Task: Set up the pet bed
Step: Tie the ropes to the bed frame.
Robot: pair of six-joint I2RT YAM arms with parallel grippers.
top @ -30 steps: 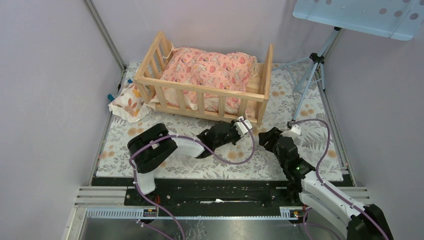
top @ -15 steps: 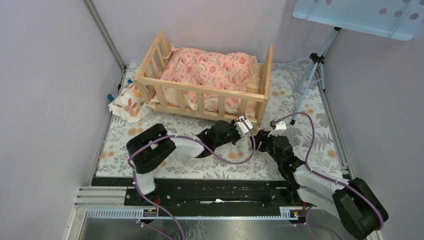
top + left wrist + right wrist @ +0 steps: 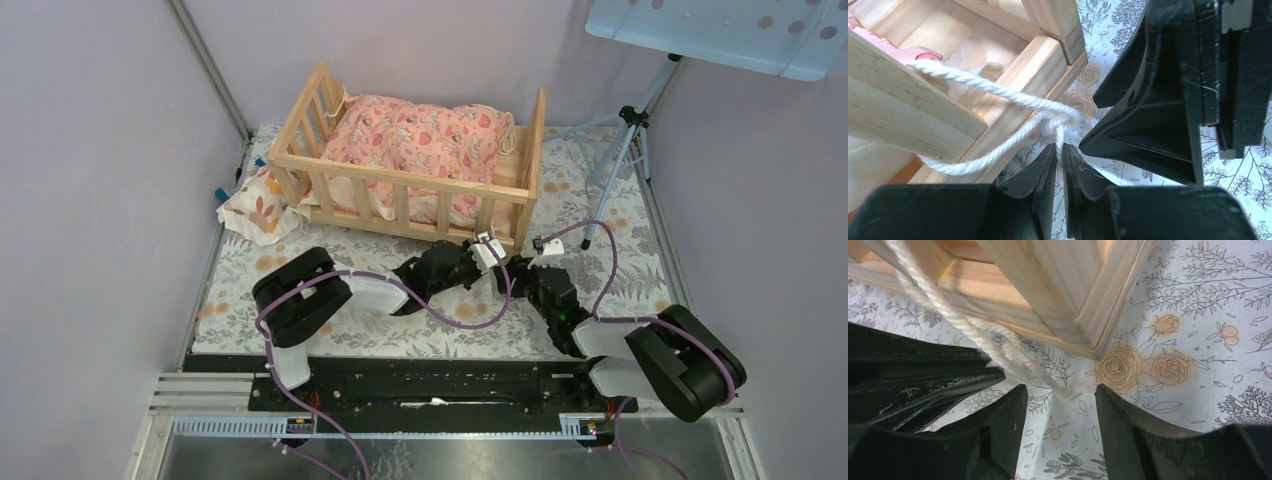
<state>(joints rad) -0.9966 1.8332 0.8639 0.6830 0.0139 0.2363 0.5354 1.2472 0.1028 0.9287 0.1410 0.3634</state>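
Pillow sits way off to the left of the left claw: a small cream thing with orange leaves, slumped on the floral-print worktop by an outside corner of the pet bed. The bed is just beyond both claws. It's pale wood with a flat plank base and low slatted rails, and the puffy pink cushion is lying in it. The left claw is pinched nearly closed on a white cord, a twisted cottony rope that comes off the bed's near corner and knots just above the fingertips. My guess is it's keeping the strand taut so the other arm can work on it. The right claw is right beside it, jaws parted and empty, straddling the cord's frayed tail. Looks like tying is the step.
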